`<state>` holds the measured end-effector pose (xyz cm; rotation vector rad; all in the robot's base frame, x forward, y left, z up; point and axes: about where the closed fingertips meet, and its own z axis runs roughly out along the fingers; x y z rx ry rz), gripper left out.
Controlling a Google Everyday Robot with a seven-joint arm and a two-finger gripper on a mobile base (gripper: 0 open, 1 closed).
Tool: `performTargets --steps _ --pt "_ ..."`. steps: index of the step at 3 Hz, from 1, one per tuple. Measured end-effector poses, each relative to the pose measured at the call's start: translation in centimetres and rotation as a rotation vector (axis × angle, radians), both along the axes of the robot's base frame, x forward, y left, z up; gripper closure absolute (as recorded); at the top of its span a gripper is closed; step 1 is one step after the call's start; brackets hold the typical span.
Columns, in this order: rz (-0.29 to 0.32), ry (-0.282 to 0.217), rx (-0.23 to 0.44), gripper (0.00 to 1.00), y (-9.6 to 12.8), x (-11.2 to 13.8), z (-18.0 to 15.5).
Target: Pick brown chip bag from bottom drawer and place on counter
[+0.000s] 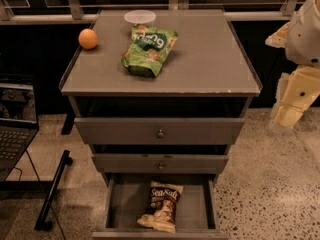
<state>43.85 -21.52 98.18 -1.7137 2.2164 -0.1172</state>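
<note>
The brown chip bag (161,205) lies flat in the open bottom drawer (119,206), near the middle front, its cream ends toward front and back. The counter (210,59) is the grey top of the cabinet above. My gripper (294,101) hangs at the far right of the view, beside the cabinet and about level with the counter's front edge in the view, well away from the bag. It holds nothing that I can see.
On the counter lie a green chip bag (149,49), an orange (88,38) at the left edge and a white round lid (139,17) at the back. Two shut upper drawers with knobs (160,133). A laptop (15,119) stands on the left; a speckled floor (270,194) lies around.
</note>
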Motion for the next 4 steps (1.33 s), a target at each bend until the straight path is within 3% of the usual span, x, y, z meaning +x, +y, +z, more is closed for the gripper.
performTargets --steps 2,3,4 --pt "-0.015 -0.028 0.020 0.00 -0.2 -0.1 -0.3" --pt "-0.103 -0.047 0.112 0.00 -0.7 -1.8 -2.7" --pt "-0.240 -0.051 0.179 0.00 -2.2 -2.5 -8.3"
